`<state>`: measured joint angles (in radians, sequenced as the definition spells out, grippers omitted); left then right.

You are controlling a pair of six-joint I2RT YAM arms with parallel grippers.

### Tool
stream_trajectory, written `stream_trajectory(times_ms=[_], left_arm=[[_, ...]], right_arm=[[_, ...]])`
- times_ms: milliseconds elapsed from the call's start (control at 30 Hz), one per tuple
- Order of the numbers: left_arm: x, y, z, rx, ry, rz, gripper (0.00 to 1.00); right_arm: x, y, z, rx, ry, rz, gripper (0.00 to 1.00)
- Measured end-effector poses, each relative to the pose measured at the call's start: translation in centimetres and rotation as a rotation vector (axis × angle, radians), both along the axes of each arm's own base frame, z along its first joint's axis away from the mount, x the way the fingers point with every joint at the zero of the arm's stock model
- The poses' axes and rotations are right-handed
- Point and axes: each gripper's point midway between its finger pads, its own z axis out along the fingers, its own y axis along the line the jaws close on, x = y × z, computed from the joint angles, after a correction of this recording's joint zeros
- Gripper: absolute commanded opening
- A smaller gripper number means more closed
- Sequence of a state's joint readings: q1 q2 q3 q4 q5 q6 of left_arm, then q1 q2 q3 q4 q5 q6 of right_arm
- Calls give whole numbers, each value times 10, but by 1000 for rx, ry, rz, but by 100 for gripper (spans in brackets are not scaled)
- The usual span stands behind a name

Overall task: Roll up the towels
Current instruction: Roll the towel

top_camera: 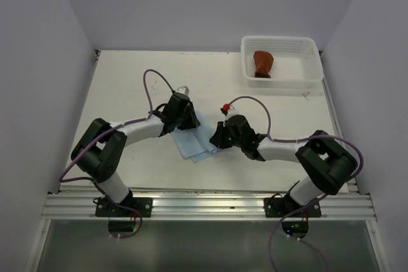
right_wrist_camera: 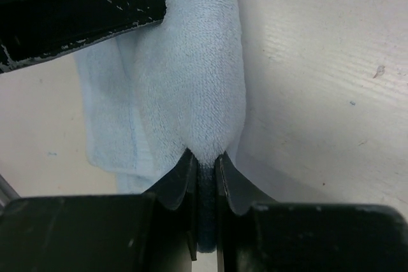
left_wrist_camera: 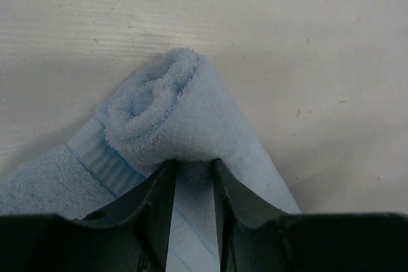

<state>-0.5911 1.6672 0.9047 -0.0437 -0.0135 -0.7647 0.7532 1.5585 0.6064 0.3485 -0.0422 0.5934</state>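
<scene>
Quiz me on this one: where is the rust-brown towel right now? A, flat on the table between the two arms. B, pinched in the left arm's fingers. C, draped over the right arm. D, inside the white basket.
D: the rust-brown towel lies inside the white basket at the far right corner, well apart from the light blue towel.

You've got a light blue towel (left_wrist_camera: 191,106) with a paler ribbed band along one edge, and a rust-red towel (top_camera: 262,63) in the white mesh basket (top_camera: 312,62) at the far right. Your left hand (left_wrist_camera: 193,169) and right hand (right_wrist_camera: 204,160) are black. The surface (top_camera: 127,87) is off-white with faint specks, and the cables (top_camera: 153,81) are purple.
</scene>
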Motion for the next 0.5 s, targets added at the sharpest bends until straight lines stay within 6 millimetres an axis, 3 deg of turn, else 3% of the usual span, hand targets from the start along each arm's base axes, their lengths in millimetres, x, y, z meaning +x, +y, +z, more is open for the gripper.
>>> stream_trajectory(times_ms=[333, 500], left_arm=[[2, -1, 16, -1, -1, 0, 34], [5, -3, 24, -4, -5, 1, 34]], right_arm=[[6, -18, 15, -279, -199, 15, 0], [-3, -11, 18, -434, -308, 64, 0]])
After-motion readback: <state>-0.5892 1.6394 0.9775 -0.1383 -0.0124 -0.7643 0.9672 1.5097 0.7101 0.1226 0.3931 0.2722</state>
